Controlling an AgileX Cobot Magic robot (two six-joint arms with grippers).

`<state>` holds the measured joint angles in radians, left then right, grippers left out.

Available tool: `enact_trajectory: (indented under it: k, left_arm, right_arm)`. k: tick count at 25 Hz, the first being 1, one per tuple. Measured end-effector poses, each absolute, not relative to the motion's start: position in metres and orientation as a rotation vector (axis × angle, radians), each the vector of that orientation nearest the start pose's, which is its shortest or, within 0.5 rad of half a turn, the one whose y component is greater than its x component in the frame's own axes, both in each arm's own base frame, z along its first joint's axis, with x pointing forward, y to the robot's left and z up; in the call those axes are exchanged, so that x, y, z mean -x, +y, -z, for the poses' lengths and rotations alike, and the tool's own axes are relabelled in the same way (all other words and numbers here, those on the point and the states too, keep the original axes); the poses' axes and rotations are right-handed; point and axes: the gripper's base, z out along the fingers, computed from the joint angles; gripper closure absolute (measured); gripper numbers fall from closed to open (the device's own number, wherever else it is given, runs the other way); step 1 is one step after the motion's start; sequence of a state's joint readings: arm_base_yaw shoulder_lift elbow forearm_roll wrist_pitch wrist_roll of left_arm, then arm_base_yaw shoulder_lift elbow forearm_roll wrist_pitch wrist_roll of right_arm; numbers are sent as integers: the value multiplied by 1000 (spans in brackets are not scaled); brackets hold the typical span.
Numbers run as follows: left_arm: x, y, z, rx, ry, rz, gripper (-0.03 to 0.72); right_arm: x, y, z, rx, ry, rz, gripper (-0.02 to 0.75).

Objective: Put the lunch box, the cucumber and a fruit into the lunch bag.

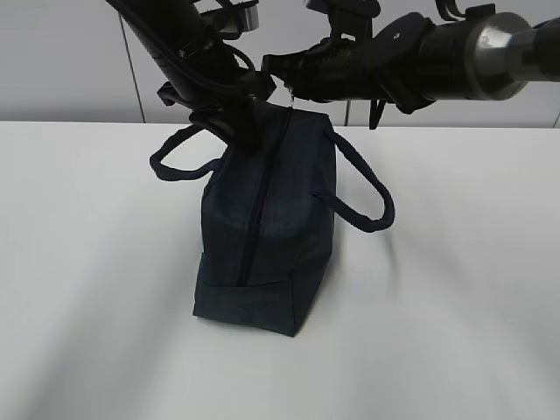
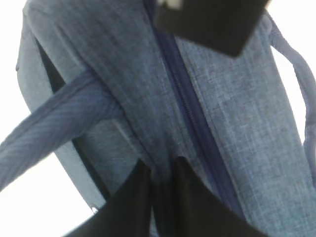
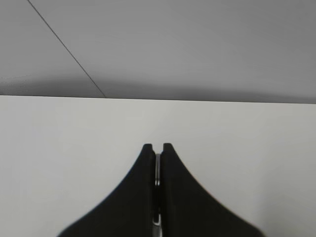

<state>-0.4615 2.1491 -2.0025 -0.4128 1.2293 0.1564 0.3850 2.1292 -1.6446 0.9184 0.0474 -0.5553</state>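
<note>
The white table carries the dark navy lunch bag, which stands upright near the middle with its zipper run shut along the top, so its contents cannot be seen. One loop handle droops on each side. Both arms reach in from above at the bag's far end. The left gripper pinches a fold of fabric beside the zipper. The right gripper is clamped narrow on a thin metal ring pull.
</note>
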Motion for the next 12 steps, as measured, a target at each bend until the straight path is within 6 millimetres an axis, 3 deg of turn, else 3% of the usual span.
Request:
enact_trajectory:
  k: [3,12]
  left_arm:
    - [-401,-238,-265,-751,2754,647,683]
    - [-401,-237,-265,-767,2747,633,694]
  right_arm:
    - [-467,193,-228,47,2034,-514,738]
    - [-468,191,-228,37,2023,-504,738]
